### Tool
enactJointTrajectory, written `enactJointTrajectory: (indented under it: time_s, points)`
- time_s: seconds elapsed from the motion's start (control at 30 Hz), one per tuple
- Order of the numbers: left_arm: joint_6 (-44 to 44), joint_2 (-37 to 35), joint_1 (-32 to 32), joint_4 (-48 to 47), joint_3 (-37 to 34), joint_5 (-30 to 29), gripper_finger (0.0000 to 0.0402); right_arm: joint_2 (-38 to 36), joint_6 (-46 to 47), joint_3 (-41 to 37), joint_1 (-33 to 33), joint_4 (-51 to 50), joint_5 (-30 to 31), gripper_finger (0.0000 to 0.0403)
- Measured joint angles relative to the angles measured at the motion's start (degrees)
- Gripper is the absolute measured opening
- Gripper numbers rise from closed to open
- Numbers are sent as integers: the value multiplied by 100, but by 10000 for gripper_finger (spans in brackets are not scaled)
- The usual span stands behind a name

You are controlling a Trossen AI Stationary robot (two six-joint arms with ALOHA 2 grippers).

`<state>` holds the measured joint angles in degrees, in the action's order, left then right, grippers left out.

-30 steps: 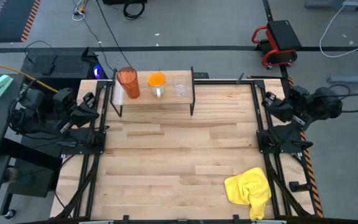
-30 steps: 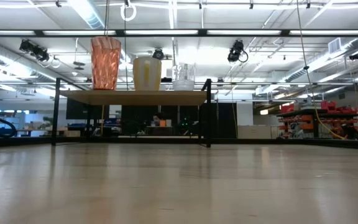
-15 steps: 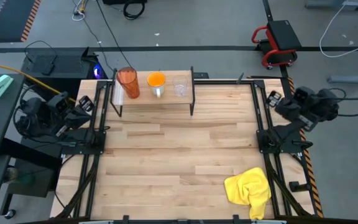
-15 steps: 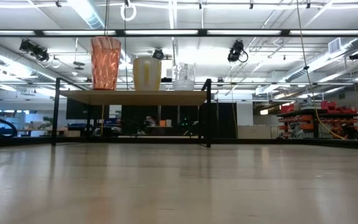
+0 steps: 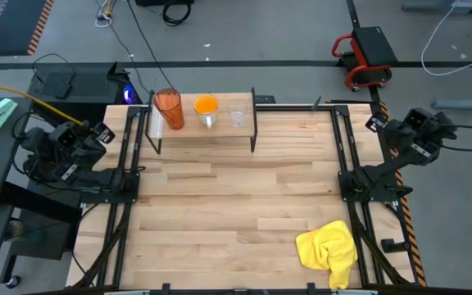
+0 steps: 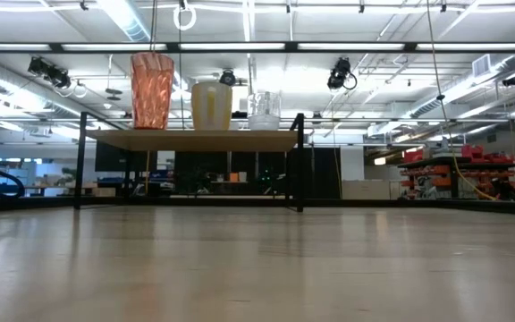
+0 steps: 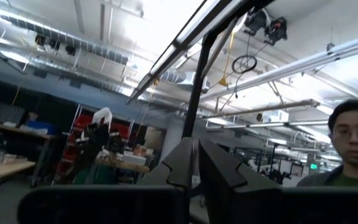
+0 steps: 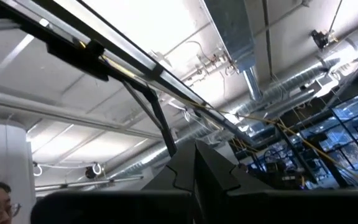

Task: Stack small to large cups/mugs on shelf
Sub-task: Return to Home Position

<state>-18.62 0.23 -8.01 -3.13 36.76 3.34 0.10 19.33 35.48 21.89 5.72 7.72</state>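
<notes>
shelf: at the far edge of the counter, long side ran L to R.
cups on it: 3 in a row along that long side, all upright, mouths up.
tumbler: tallest, at the L end.
orange mug: in the middle, just beside the tumbler; orange inside, pale outside.
glass cup: smallest, toward the R end, near the orange mug.
inside the cups: couldn't tell if anything was in them.
mug handle: couldn't make it out.
left gripper: closed on nothing, off the counter's L side, pointed up at the ceiling.
right gripper: closed on nothing too, off the R side, also pointed up.
yellow cloth: bunched on the counter near the front R corner, well apart from the shelf.
person: cut off at the edge of the L wrist view.
</notes>
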Motion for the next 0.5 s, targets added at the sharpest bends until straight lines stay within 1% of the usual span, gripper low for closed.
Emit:
enactJointTrajectory:
  time_s: [0.13, 0.23, 0.33, 0.4, 0.5]
  points:
    - [-23, 2, 0, 139, -75, 5, 35, 8, 134, -56, -2, 61, -6, 15]
    - [-49, 4, 0, 493, -470, 3, 30, 75, 200, -334, -2, 410, -6, 15]
    - [-55, 2, 1, 1151, -899, 52, 25, 104, 218, -795, -2, 1108, -4, 15]
    - [-69, 2, 0, 1499, -1170, 193, 23, 98, 268, -1124, -2, 1557, -8, 15]
    - [-140, 2, 0, 1859, -1373, 299, 25, 106, 334, -1518, -2, 2145, -6, 15]
